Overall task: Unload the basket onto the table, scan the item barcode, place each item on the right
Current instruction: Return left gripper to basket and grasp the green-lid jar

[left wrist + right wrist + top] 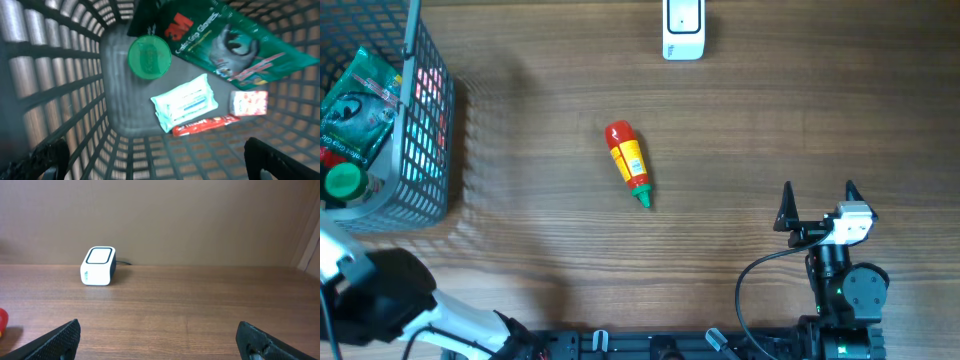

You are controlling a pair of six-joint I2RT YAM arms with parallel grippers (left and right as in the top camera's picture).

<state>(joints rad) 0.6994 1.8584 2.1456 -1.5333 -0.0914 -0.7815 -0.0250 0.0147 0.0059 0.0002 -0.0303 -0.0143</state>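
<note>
A red sauce bottle (627, 162) with a yellow label and green tip lies on its side mid-table; its red end shows at the left edge of the right wrist view (2, 320). The white scanner (683, 30) stands at the far edge, also visible ahead of the right wrist (98, 266). My right gripper (818, 192) rests open at the near right, nothing between its fingers (157, 330). My left gripper (156, 150) is open above the inside of the grey basket (50, 75), holding nothing.
The basket (420, 150) stands at the far left. Inside lie a green glove packet (230, 40), a green-lidded jar (149, 56), a white wipes pack (185, 102), a red tube (205, 125) and a small red-and-white box (248, 102). The left arm (380, 300) fills the near-left corner.
</note>
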